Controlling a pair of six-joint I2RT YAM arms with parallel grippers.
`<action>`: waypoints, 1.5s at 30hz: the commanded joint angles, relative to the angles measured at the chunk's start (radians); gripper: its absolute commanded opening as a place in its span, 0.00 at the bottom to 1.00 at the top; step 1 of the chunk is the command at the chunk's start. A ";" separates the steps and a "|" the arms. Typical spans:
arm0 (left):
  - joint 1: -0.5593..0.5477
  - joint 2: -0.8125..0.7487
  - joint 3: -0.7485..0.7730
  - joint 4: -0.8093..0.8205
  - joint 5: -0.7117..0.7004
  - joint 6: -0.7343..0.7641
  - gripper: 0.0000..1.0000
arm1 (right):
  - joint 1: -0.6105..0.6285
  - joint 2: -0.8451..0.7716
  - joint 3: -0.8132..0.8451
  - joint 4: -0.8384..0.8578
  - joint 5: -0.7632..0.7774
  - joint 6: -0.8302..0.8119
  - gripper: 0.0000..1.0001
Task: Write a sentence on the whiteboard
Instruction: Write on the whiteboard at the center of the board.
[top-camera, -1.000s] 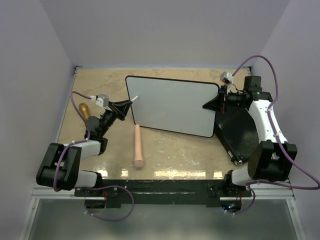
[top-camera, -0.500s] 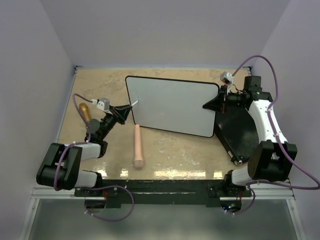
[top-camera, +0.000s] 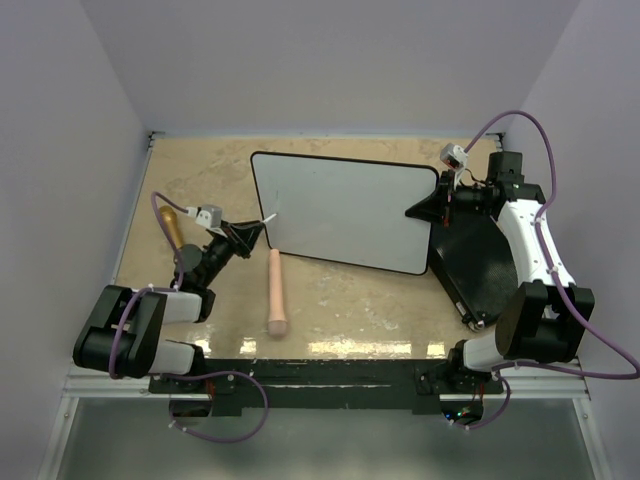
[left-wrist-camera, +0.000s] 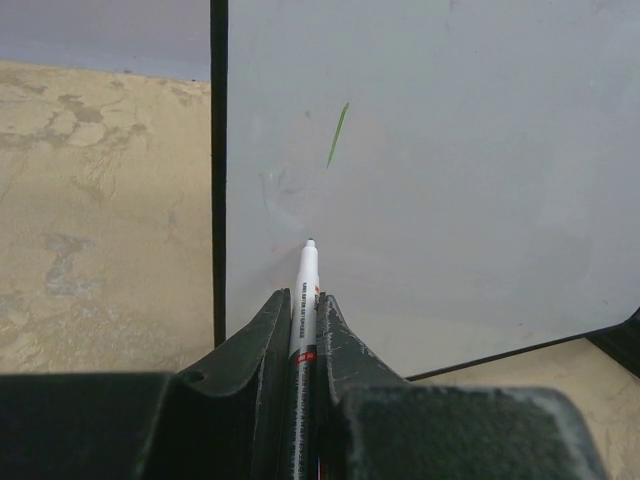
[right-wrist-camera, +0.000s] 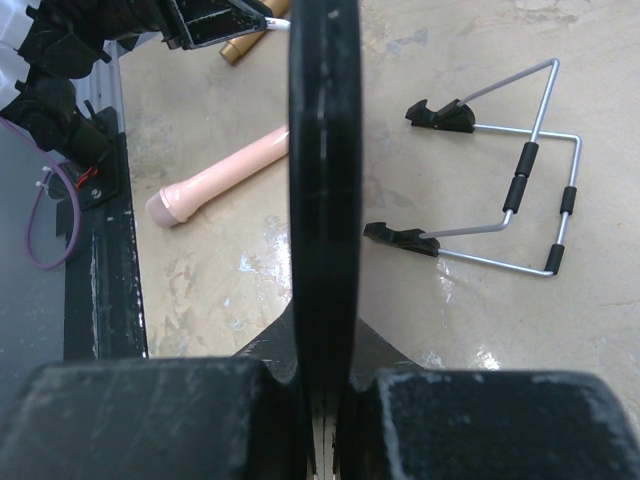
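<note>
While the right tool clamps the whiteboard, left tool levels a gripped marker.

Pink cylinder lying on beige table; gold-brown object far left; black flat case right; wire stand.

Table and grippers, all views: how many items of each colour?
White: 2, the whiteboard and the marker
Peach: 1, the cylinder
Black: 1, the flat case
Gold-brown: 1, the rod
Silver wire: 1, the stand
Total: 6
</note>
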 joint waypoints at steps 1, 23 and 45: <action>-0.007 0.001 0.006 0.184 0.007 0.008 0.00 | 0.003 -0.006 -0.001 -0.009 0.072 -0.033 0.00; -0.007 -0.033 0.158 0.122 0.015 -0.003 0.00 | 0.001 -0.003 -0.001 -0.009 0.074 -0.033 0.00; -0.007 0.004 0.141 -0.007 -0.013 0.060 0.00 | 0.001 -0.002 0.001 -0.009 0.072 -0.033 0.00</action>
